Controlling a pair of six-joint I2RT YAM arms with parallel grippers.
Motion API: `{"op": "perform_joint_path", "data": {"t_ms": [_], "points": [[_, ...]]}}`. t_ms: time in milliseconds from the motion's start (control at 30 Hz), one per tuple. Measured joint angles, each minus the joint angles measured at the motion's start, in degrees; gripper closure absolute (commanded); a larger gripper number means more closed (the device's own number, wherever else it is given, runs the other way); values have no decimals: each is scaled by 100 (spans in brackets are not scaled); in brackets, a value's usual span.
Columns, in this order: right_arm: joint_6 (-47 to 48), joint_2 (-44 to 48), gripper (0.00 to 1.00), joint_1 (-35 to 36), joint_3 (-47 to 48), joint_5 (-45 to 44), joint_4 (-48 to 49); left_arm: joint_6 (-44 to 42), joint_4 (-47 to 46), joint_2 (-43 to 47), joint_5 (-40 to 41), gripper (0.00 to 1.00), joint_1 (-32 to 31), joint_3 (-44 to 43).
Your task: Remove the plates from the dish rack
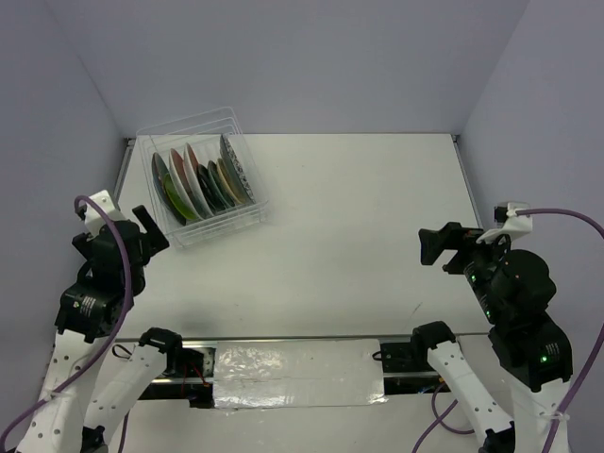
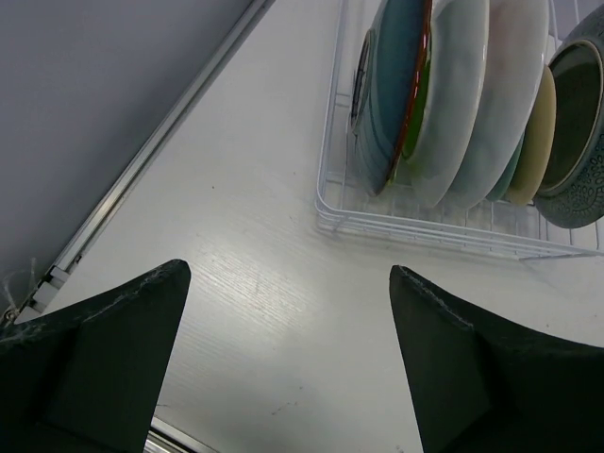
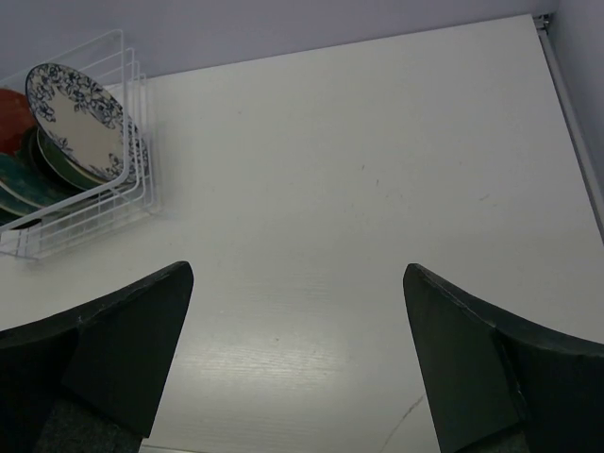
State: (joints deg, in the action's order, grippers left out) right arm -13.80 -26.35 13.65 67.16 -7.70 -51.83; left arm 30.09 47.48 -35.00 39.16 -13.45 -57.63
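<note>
Showing both grippers held above the white table (image 1: 359, 217): left gripper (image 1: 149, 229) spread wide and empty, touching nothing, near the front wall of the dish rack (image 1: 225, 225); right gripper (image 1: 436, 247) likewise parted wide and empty, well apart from the rack on the opposite side. Standing on edge in a row inside the rack at the table's far left, the plates (image 1: 198, 179), with the white plate with dark blue ornate rim (image 3: 75, 109) at the end facing the table's middle.
</note>
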Motion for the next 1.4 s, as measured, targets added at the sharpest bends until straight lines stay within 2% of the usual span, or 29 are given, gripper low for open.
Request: {"op": "perform_joint_path", "data": {"t_ms": [367, 633, 800, 933, 1033, 1067, 1133, 1167, 1233, 1300, 1400], "points": [[0, 35, 0, 0, -26, 275, 15, -118, 72, 94, -260, 0, 0, -269], [2, 66, 0, 2, -238, 1285, 107, -155, 149, 120, -643, 1, 0, -426], [-4, 164, 0, 4, -400, 1902, 293, -149, 116, -570, -890, 2, 0, -911], [-24, 153, 0, 9, -511, 2258, 380, -118, -81, -1521, -922, 10, 2, -1268], [-24, 151, 0, 9, -575, 2411, 457, -70, -199, -2446, -944, 21, 55, -1696], [-22, 151, 0, 9, -588, 2448, 466, -33, -236, -2789, -951, 28, 94, -1838], [-22, 149, 0, 9, -612, 2500, 470, 22, -227, -3344, -1025, 33, 254, -2146], [-22, 151, 0, 9, -647, 2538, 483, 28, -216, -3569, -1067, 40, 350, -2277], [-22, 151, 0, 9, -730, 2597, 514, 39, -173, -3971, -1091, 43, 564, -2612], [-22, 162, 0, 9, -861, 2660, 544, 33, -81, -4325, -1080, 50, 721, -2942], [-24, 186, 0, 9, -1067, 2723, 560, 20, -68, -4708, -1027, 52, 876, -3217]]}}
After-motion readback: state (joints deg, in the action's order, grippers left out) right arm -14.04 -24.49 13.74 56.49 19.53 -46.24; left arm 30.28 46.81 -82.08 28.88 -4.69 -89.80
